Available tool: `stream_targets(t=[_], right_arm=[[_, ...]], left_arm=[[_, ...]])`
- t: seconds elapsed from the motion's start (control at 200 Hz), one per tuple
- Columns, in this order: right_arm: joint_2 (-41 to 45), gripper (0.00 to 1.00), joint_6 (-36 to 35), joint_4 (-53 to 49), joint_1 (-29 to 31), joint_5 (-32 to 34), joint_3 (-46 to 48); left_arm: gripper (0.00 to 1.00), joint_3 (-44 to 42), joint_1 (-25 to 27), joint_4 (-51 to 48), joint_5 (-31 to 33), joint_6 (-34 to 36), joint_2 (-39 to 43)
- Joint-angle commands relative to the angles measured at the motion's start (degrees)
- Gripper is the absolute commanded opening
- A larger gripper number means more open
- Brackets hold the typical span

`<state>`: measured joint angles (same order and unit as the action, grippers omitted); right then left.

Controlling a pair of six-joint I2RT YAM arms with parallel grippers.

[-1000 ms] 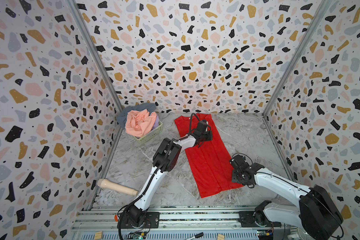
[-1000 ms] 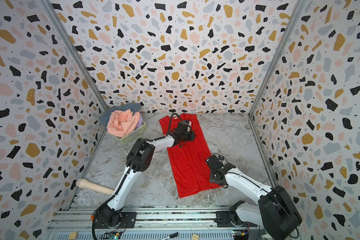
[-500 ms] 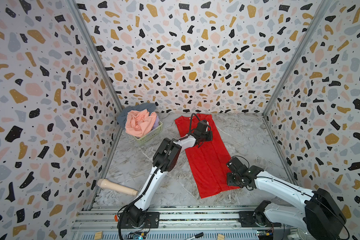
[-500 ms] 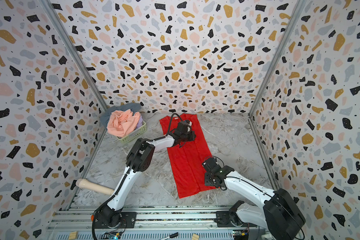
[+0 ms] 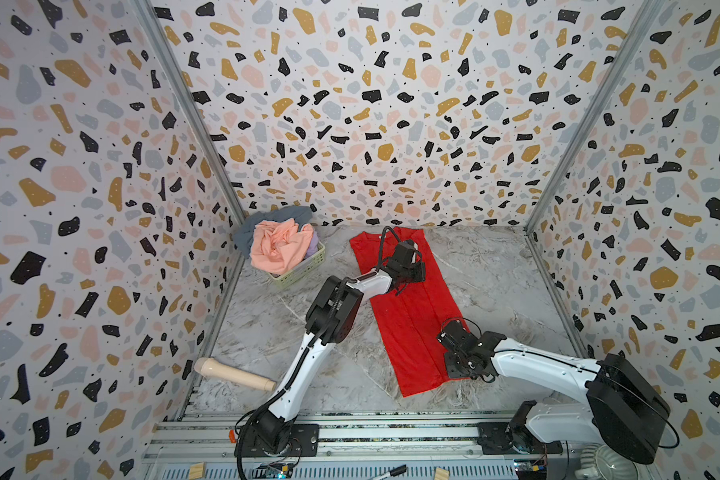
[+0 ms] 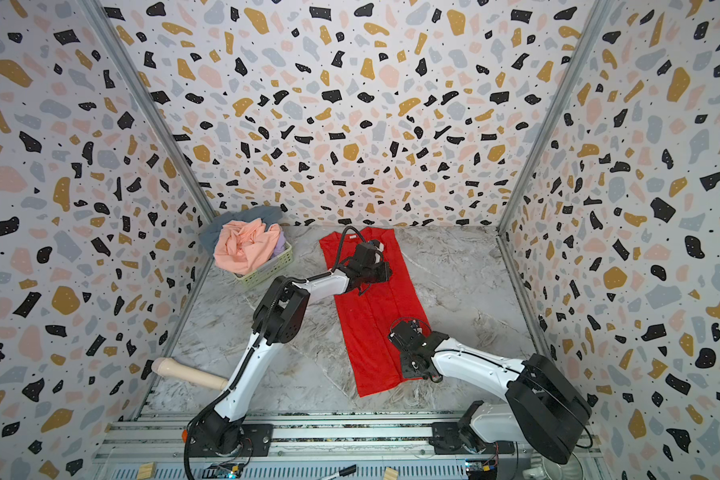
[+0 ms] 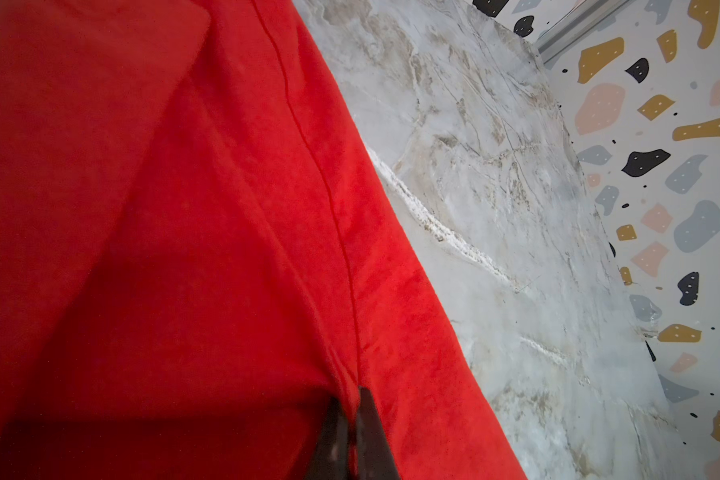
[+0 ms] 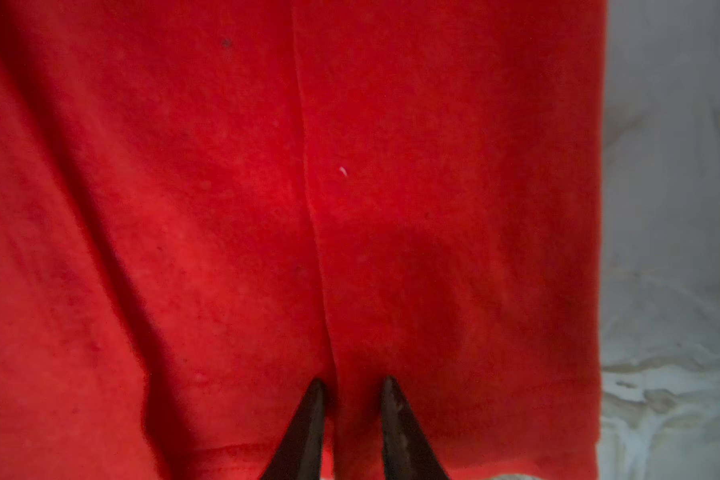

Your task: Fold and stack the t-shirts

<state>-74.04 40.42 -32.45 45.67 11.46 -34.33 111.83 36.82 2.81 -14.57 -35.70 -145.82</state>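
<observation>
Right gripper (image 8: 352, 384) slid inward, grip unclear; left gripper (image 7: 350, 397) pinches the one red t-shirt (image 5: 412, 320).

No text, brand, number or sign can be read in any view. In a top view the red t-shirt (image 6: 375, 316) shows a small pale neck tag (image 6: 352, 237), too small to make out

Grippers: two, left gripper (image 7: 350, 397) and right gripper (image 8: 352, 386).
Shirts: four. One red shirt (image 5: 408, 324) under both grippers. One peach shirt (image 5: 281, 249), one grey-blue shirt (image 5: 262, 222) and one lilac shirt (image 5: 314, 243), all well apart from the left gripper.
One basket (image 5: 304, 269).
One wooden peg (image 5: 235, 374).
Two wooden blocks (image 5: 196, 471) (image 5: 441, 473).
One marker pen (image 5: 393, 471).
</observation>
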Motion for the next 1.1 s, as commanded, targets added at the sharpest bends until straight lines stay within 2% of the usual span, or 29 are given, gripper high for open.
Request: stream_targets(t=[0.0, 0.135, 0.27, 0.466, 0.666, 0.801, 0.886, 1.096], right_arm=[[1.1, 0.23, 0.0, -3.3, 0.3, 2.3, -0.9], [1.0, 0.25, 0.6, -4.2, 0.3, 1.3, -1.3], [2.0, 0.23, 0.5, -4.0, 0.3, 1.3, -0.9], [3.3, 0.13, 1.0, -4.6, 0.3, 2.0, -1.5], [3.0, 0.10, 1.5, -5.7, 0.3, 2.8, -2.0], [2.8, 0.00, 1.5, -6.0, 0.3, 2.8, -2.5], [3.8, 0.00, 1.0, -6.5, 0.3, 2.8, -3.4], [7.9, 0.00, -0.5, -9.1, 0.6, -0.2, -7.2]], left_arm=[[0.06, 2.1, 0.4, -0.7, -1.4, -0.4, 1.2], [0.11, 2.5, 0.4, -0.5, -0.7, -1.0, 0.9], [0.12, 2.3, 0.4, 0.9, -1.1, -2.3, 0.7], [0.08, 2.2, 0.4, 1.7, -1.8, -2.7, 0.5], [0.08, 1.8, 0.4, 2.0, -2.0, -2.7, 0.8], [0.04, 1.7, 0.4, 2.4, -2.3, -2.9, 0.8], [0.00, 2.0, 0.4, 2.5, -2.7, -3.3, 0.9], [0.00, 2.2, 0.4, 0.8, -3.6, -3.0, 3.6]])
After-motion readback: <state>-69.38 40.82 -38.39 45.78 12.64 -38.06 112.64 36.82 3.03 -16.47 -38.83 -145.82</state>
